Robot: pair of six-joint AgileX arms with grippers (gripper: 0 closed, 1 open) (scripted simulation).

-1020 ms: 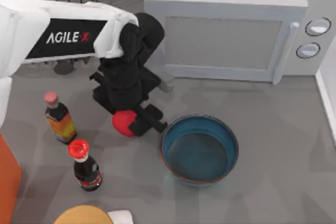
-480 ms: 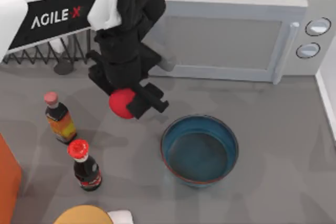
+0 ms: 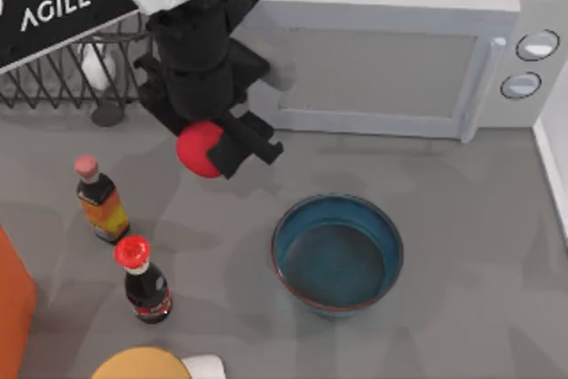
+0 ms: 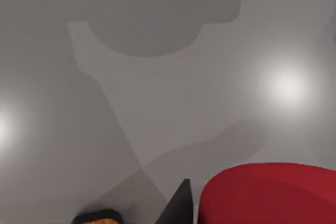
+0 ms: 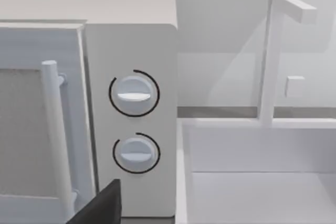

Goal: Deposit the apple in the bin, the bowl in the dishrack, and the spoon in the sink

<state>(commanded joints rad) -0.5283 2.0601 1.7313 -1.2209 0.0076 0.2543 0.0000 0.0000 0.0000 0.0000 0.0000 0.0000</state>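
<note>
1. left tool is clenched on the apple, lifted above the table.
2. bowl rests at the apple's 4 o'clock, well apart.
3. dishrack lies at its 10 o'clock.

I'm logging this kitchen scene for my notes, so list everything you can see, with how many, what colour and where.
apple: one, red, held in the left hand, above the table
bowl: one, teal-blue, on the table, centre right
dishrack: one, black wire, table's far left
microwave: one, pale grey, at the back, door shut, two dials at its right
sink: one, white, beside the microwave in the right wrist view
bottles: two, near left side; one with a pink cap, one dark with a red cap
orange object: one, at the left edge
yellow rounded thing: one, at the near edge
left hand: black, closed on the apple, in front of the microwave
</note>
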